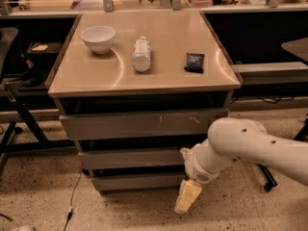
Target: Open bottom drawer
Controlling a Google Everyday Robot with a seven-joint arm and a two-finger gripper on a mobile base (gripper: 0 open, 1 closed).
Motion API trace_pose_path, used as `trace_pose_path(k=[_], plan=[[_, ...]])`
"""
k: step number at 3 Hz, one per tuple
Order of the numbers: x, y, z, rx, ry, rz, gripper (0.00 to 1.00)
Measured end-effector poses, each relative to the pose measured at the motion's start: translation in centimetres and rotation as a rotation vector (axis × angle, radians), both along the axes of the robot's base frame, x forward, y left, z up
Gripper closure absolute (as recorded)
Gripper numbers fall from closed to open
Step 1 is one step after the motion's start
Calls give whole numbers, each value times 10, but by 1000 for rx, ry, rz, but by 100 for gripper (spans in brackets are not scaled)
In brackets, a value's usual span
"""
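Note:
The bottom drawer [134, 181] is the lowest and slimmest of three grey fronts in the cabinet under the tan table top [163, 83]. It sits flush and closed, just above the speckled floor. My gripper [187, 197] hangs pale and pointing downward at the end of the white arm [240, 146]. It is low, in front of the right end of the bottom drawer front. I cannot tell whether it touches the front.
The middle drawer [130, 158] and the tall scratched top drawer [139, 124] are closed. On the table top lie a white bowl [98, 38], a lying bottle [141, 54] and a dark packet [194, 62]. A black frame [19, 109] stands left; a cable [72, 196] lies on the floor.

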State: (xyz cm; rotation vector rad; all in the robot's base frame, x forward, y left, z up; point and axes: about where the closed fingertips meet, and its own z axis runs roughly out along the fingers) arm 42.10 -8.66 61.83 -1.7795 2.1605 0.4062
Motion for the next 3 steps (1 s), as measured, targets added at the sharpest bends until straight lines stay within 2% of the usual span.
trace_pose_path(k=[1, 2, 3], plan=[[13, 15, -74, 45, 40, -12, 0], [19, 29, -127, 64, 112, -9, 0], [19, 29, -129, 68, 113, -8, 0]])
